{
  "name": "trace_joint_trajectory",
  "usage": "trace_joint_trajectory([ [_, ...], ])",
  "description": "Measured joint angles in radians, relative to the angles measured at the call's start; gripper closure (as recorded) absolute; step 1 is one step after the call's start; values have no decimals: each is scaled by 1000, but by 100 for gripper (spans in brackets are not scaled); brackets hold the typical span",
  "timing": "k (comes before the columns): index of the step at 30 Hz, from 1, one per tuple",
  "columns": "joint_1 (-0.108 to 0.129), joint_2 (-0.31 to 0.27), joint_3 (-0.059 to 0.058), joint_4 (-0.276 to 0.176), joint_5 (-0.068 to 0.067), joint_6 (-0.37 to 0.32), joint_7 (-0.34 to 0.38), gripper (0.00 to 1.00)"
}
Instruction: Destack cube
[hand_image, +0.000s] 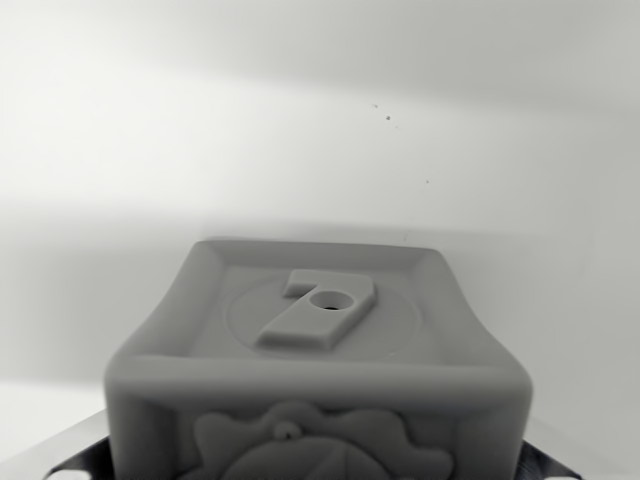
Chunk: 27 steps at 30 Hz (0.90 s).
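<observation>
One gray cube (318, 370) with a raised 7 on top fills the wrist view's lower middle, pale worktop (300, 130) behind it, can't tell if the fingers are spread or pinching.

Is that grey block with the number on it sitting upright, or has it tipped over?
Upright. The cube shows its numbered face level on top, edges even, picture side facing the camera. What it rests on is hidden.
</observation>
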Motion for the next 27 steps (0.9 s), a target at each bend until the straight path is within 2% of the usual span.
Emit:
trace_joint_trajectory([
  [1, 0, 0, 0, 0, 0, 0, 0, 0],
  [27, 0, 2, 0, 1, 0, 2, 0, 0],
])
